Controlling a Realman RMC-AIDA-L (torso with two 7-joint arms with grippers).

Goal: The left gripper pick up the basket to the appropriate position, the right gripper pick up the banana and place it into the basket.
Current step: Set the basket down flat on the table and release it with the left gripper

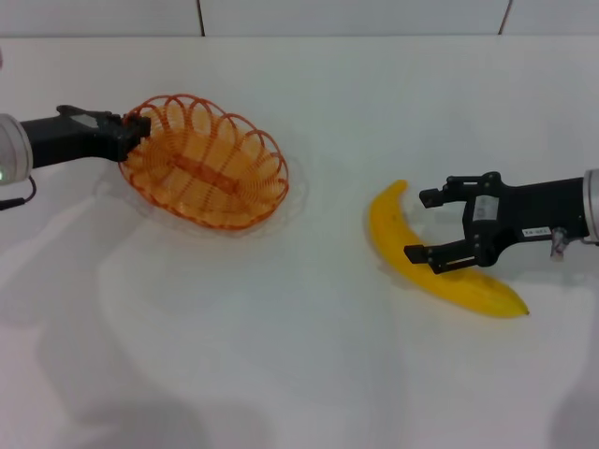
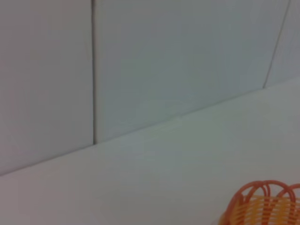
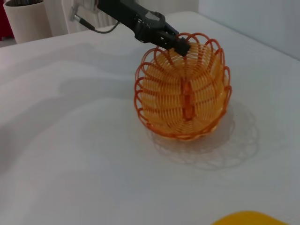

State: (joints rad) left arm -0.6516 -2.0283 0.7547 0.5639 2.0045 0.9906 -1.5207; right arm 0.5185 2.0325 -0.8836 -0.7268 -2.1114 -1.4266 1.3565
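Our right gripper (image 1: 426, 225) spreads its 2 fingers above the table, only one of them over the banana (image 1: 426, 264); our left gripper (image 1: 134, 131) is clamped on the basket (image 1: 208, 161) rim.

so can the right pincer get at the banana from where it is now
Probably yes: the right pincer is open, one finger over the banana on the table and the other beside it, with nothing between them.

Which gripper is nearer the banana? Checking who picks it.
Right. The right gripper hovers by the banana, open; the left gripper grips the basket rim, far off.
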